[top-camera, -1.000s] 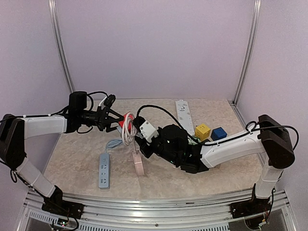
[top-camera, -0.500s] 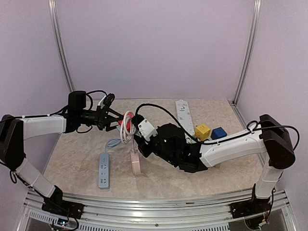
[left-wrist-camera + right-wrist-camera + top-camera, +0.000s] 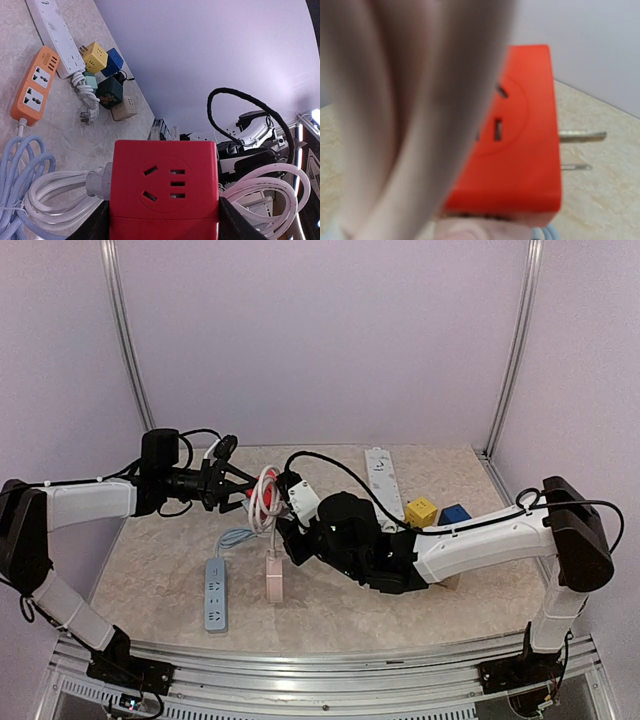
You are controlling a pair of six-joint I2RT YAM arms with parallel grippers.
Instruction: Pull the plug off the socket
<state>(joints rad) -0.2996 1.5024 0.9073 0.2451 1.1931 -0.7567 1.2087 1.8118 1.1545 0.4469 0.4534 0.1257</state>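
Our left claw [image 3: 238, 489] clamps the rigid red cube socket [image 3: 164, 185] above the surface [image 3: 150, 570]. We judge its white plug [image 3: 97, 182] stiff, best pinched by the body. The right claw [image 3: 287, 523] holds a pale looped cable.

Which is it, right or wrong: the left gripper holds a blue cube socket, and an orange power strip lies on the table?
Wrong in one point. The cube socket held by the left gripper is red, not blue; the left wrist view shows it plainly. The orange power strip does lie on the table.
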